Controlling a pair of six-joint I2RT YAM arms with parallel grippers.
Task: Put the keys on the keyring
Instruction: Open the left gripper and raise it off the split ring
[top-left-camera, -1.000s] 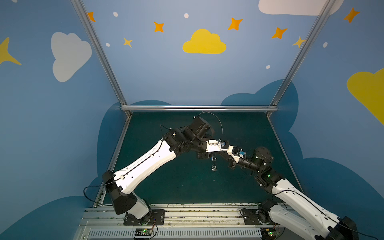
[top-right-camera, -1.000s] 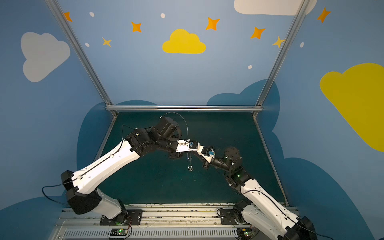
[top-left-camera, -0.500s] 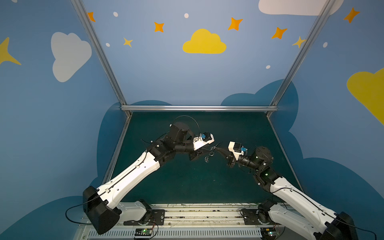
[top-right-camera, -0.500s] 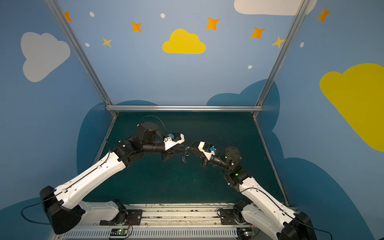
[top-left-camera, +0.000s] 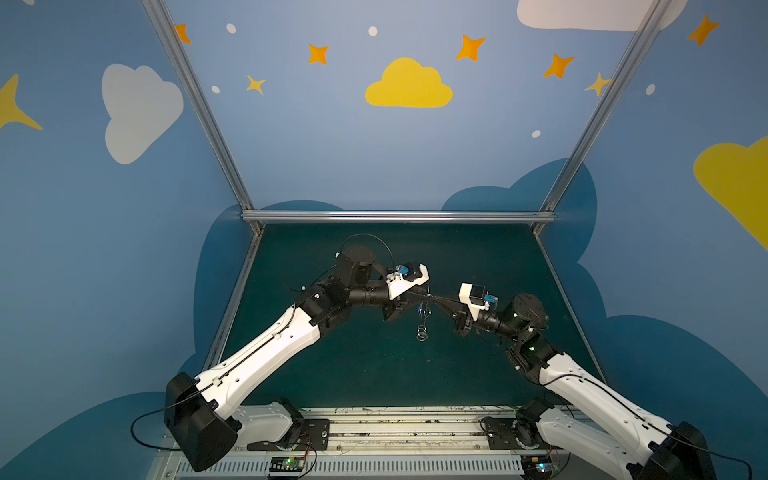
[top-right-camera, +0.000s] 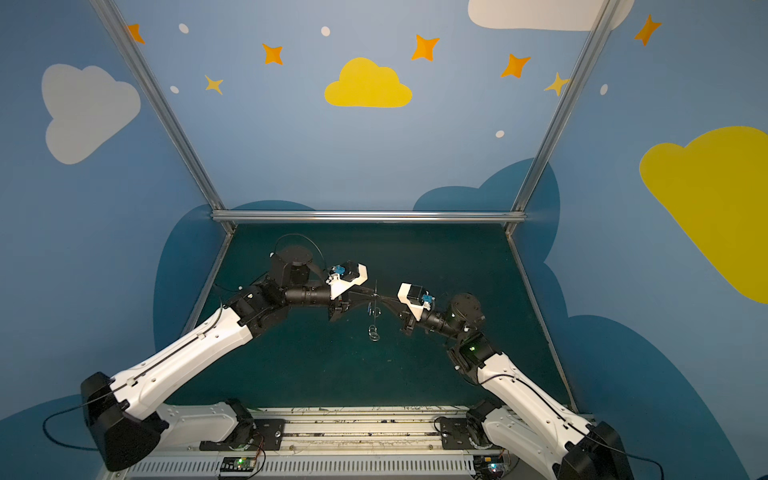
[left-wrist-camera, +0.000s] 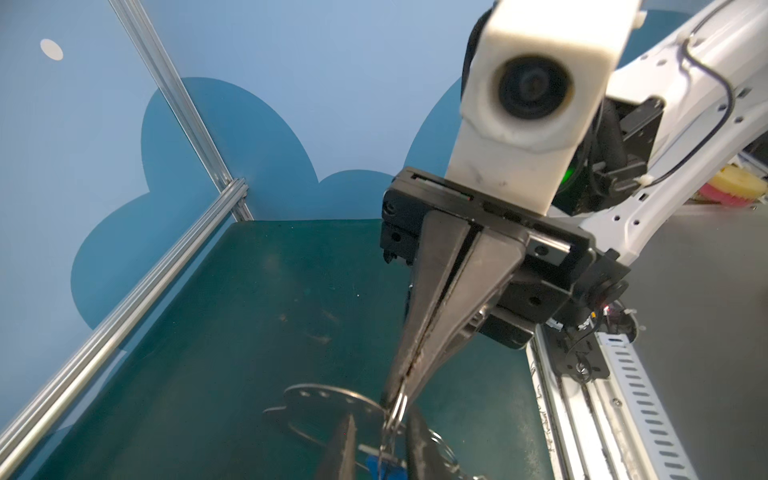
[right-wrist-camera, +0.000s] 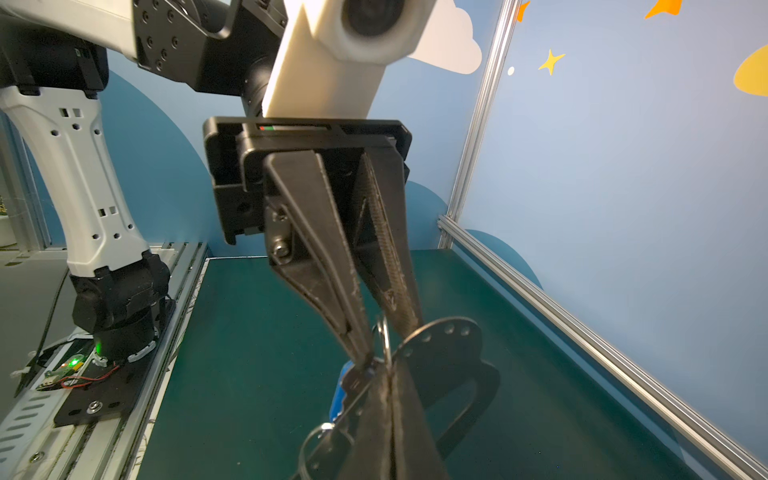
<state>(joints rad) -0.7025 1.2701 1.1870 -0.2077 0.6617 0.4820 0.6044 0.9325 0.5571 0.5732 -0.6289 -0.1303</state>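
While the right tool (left-wrist-camera: 397, 395) pinches the keyring (left-wrist-camera: 324, 395), the key (right-wrist-camera: 340, 395) hangs beside.

Midair, the left pincer (top-left-camera: 424, 296) meets the right pincer (top-left-camera: 439, 300), keyring (top-left-camera: 421, 332) dangling beneath.

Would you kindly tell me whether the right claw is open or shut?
Shut: in the left wrist view the right claw pinches a thin silver split ring, fingers pressed together.
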